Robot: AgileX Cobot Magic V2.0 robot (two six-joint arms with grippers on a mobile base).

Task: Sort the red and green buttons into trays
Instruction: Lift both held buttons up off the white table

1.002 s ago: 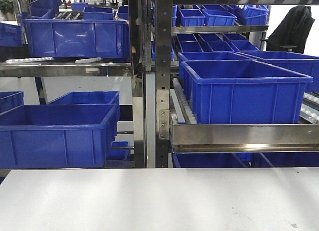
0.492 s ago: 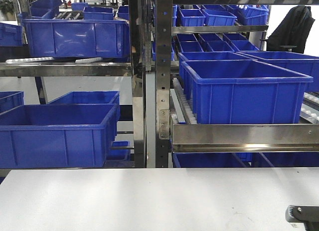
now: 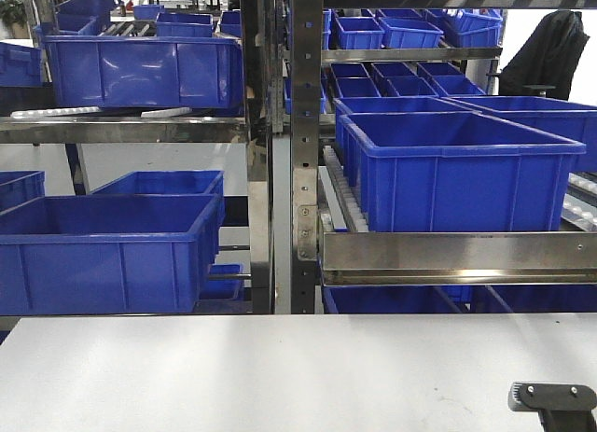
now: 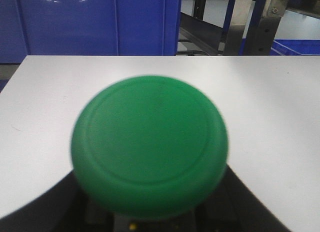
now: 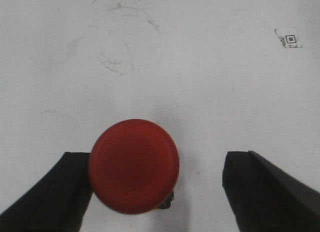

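Green button (image 4: 150,147): blurred, cap filling the left wrist view, dark left fingers (image 4: 45,207) flanking its base, whether clamped on it cannot be told; white counter (image 4: 270,101) and a blue crate (image 4: 95,21) behind. Red button (image 5: 134,164): standing on the counter between the right fingers (image 5: 265,192), which are spread wide, its cap overlapping one and well clear of the other; small square marker (image 5: 288,39) beyond. Front view only: racks (image 3: 305,152) of blue crates, and a grey arm part (image 3: 552,397) at the counter's lower right.
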